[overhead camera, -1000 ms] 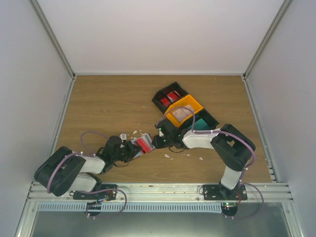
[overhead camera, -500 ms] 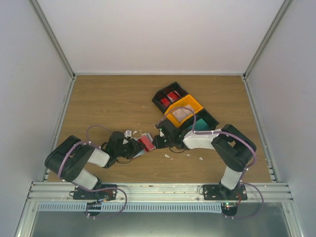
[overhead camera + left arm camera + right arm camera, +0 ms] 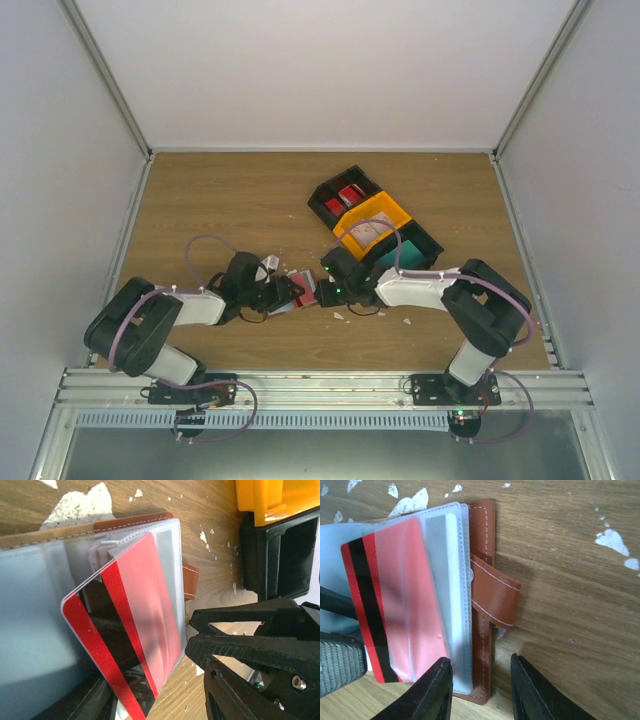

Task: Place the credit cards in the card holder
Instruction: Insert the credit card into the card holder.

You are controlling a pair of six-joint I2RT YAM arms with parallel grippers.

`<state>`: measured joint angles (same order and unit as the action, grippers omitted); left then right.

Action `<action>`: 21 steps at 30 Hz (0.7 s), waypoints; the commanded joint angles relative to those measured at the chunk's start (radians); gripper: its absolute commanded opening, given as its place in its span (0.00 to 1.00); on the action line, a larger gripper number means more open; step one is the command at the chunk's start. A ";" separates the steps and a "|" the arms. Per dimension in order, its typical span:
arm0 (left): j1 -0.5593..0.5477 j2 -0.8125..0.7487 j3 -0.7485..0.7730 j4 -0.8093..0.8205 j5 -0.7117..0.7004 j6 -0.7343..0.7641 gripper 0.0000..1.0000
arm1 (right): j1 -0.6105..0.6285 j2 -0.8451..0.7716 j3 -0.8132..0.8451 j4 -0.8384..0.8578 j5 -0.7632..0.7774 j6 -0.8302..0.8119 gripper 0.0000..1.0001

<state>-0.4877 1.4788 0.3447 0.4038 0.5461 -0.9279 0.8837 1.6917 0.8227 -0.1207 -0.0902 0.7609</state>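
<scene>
The card holder [image 3: 482,605], brown leather with a snap tab and clear sleeves, lies open on the table between both grippers [image 3: 309,284]. A red credit card [image 3: 395,605] with a black stripe sits partly inside a clear sleeve [image 3: 150,595], its striped end sticking out. My left gripper [image 3: 286,295] is open; its fingers [image 3: 340,665] stand apart on either side of that free end. My right gripper [image 3: 480,690] is open, straddling the holder's spine corner without pinching it. More credit cards lie in the tray: red [image 3: 343,196], whitish [image 3: 366,232], teal [image 3: 405,254].
The black-and-orange three-compartment tray [image 3: 390,209] [image 3: 265,555] stands just behind the right gripper. Small white scraps [image 3: 340,316] dot the wood around the holder [image 3: 615,537]. The right gripper's black fingers [image 3: 240,650] sit close to the card's right edge.
The left gripper has moved right toward the holder and opened off the red card. The right gripper has opened wider at the holder's edge.
</scene>
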 commanded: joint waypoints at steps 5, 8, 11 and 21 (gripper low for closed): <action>0.024 -0.028 0.156 -0.469 -0.072 0.203 0.61 | 0.011 -0.020 0.009 -0.173 0.078 -0.001 0.40; 0.023 -0.029 0.216 -0.551 -0.088 0.238 0.64 | 0.010 -0.036 0.019 -0.174 0.084 0.012 0.42; 0.023 -0.053 0.244 -0.622 -0.134 0.263 0.69 | 0.011 -0.043 0.030 -0.183 0.089 0.024 0.44; 0.021 -0.084 0.315 -0.794 -0.214 0.339 0.73 | 0.011 -0.013 0.059 -0.133 0.049 0.026 0.45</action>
<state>-0.4702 1.4067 0.6235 -0.2855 0.3824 -0.6434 0.8864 1.6642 0.8539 -0.2573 -0.0296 0.7742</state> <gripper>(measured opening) 0.743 0.450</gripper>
